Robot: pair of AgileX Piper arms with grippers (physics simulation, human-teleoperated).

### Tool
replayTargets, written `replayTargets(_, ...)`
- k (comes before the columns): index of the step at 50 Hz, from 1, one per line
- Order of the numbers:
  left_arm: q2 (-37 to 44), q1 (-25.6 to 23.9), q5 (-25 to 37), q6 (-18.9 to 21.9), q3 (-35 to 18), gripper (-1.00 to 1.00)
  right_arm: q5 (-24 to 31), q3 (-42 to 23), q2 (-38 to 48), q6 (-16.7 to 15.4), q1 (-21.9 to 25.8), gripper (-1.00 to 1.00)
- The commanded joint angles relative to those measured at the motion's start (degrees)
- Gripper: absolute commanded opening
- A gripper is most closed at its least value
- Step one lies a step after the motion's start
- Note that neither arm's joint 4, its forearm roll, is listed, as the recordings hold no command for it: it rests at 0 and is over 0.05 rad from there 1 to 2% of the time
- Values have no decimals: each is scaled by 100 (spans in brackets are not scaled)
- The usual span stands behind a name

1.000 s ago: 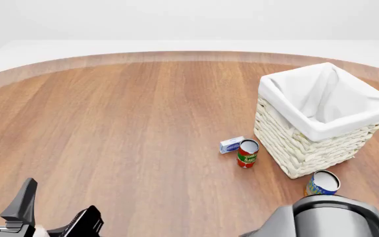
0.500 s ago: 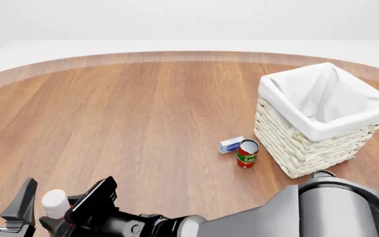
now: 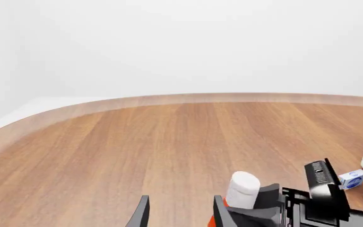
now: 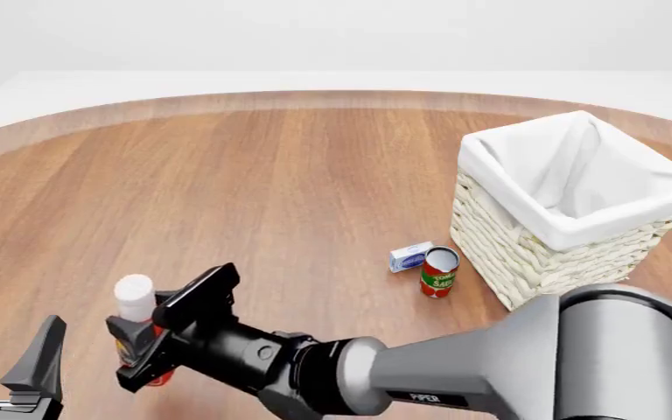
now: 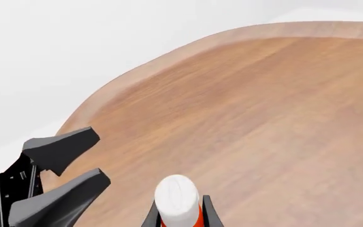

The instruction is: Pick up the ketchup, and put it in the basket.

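Ketchup [image 4: 137,317] upright at the table's seven o'clock, white cap up, your right gripper [image 4: 161,332] clamped around its body, left gripper [image 4: 10,363] beside it with fingers parted, basket [image 4: 570,210] well apart at three o'clock, tomato sauce can [image 4: 437,272] near its wall.
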Motion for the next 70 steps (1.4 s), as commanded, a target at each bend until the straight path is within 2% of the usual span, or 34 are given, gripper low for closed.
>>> replayTargets(1,0,0,0,0,0,100,-47,38,-254,73,-294,-100)
replayTargets(20,0,0,0,0,0,100,-206,287,-959,45,-796,-100)
replayTargets(29,0,0,0,0,0,100,-239,305,-1168,-24,-1257,-100)
replayTargets(34,0,0,0,0,0,100,-327,483,-1510,-207,-1442,-100)
replayTargets(36,0,0,0,0,0,100,-343,524,-1547,-159,-1424,-100)
replayTargets(40,0,0,0,0,0,100,-258,533,-1663,-367,-1700,-100)
replayTargets(41,0,0,0,0,0,100,-301,556,-1685,-263,-1803,-100)
replayTargets(50,0,0,0,0,0,100,-405,776,-1954,-556,-2237,-100)
replayTargets(58,0,0,0,0,0,100,-434,949,-2110,-760,-2441,-100)
replayTargets(61,0,0,0,0,0,100,-502,1075,-2237,-769,-2647,-100)
replayTargets(70,0,0,0,0,0,100,-686,1483,-2683,-763,-2840,-100)
